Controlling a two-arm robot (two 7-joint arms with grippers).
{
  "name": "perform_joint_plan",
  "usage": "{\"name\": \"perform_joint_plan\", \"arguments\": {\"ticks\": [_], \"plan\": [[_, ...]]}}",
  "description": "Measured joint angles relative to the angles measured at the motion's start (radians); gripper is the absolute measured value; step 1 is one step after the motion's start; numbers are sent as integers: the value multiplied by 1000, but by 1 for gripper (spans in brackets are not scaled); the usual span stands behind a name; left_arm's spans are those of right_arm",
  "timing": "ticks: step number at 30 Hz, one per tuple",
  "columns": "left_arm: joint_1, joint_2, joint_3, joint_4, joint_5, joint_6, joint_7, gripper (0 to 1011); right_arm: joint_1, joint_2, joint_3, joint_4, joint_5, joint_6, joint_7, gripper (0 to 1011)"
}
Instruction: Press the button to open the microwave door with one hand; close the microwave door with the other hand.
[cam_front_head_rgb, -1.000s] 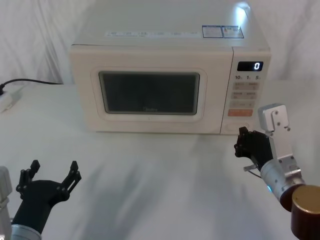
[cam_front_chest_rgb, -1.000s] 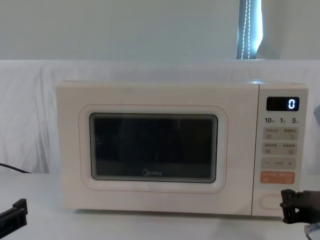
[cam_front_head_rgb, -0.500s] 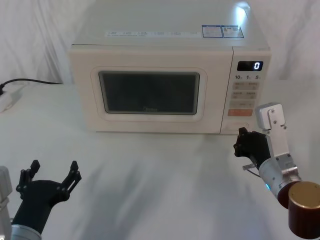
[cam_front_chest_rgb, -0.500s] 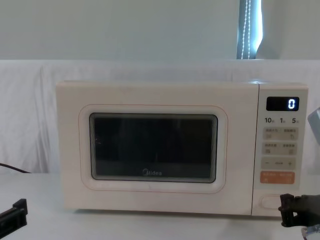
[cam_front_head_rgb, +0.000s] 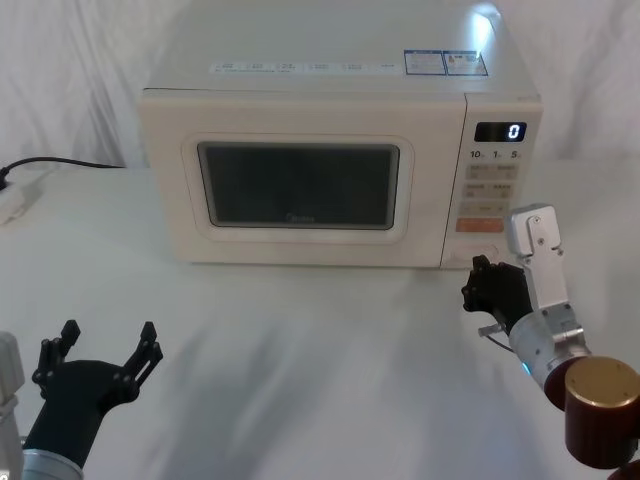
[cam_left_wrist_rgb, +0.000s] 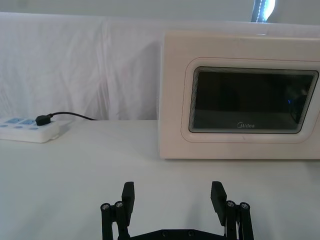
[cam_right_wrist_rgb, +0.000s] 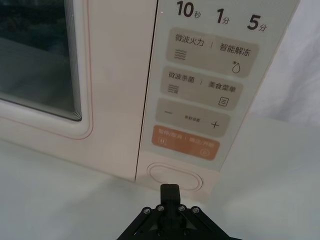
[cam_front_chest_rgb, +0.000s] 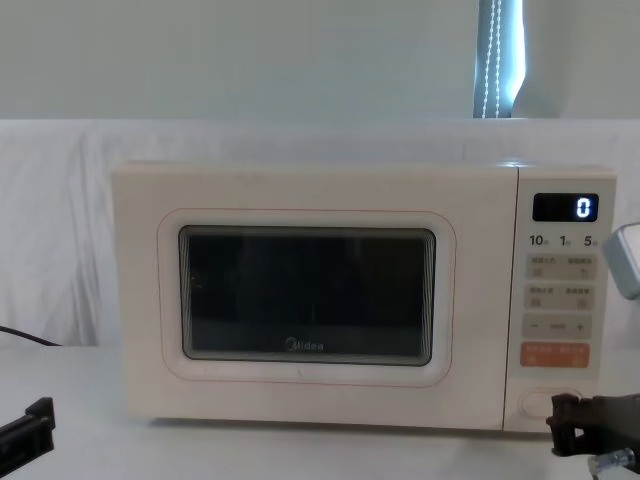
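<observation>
The cream microwave stands at the back of the table with its door (cam_front_head_rgb: 297, 190) (cam_front_chest_rgb: 305, 296) (cam_left_wrist_rgb: 240, 102) closed flush. The wide pill-shaped button (cam_right_wrist_rgb: 175, 176) (cam_front_chest_rgb: 540, 402) sits at the bottom of the control panel, under the orange key (cam_right_wrist_rgb: 181, 142). My right gripper (cam_front_head_rgb: 479, 276) (cam_right_wrist_rgb: 170, 189) (cam_front_chest_rgb: 560, 432) is shut, and its joined tips point at the button from just in front and slightly below. I cannot tell whether they touch it. My left gripper (cam_front_head_rgb: 108, 335) (cam_left_wrist_rgb: 172, 192) hovers open low at the near left, far from the door, with nothing between its fingers.
A white power strip (cam_left_wrist_rgb: 27, 131) (cam_front_head_rgb: 15, 200) with a black cable plugged in lies at the far left. White cloth covers the table and hangs behind the microwave. The display (cam_front_chest_rgb: 565, 208) reads 0.
My right gripper has crept forward and a little left toward the button. The left gripper and the door have not moved.
</observation>
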Motion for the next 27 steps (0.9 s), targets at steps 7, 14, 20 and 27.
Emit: {"name": "perform_joint_plan", "arguments": {"ticks": [7,14,20,27], "plan": [[0,0,0,0,0,0,0,1001,30,-6,4,40,1,-7,-5,0],[0,0,0,0,0,0,0,1001,60,-13,7,78,1,-8,-8,0],[0,0,0,0,0,0,0,1001,78,-20,11,109,2,-16,-14,0],[0,0,0,0,0,0,0,1001,94,-24,18,140,5,-24,-20,0]]}}
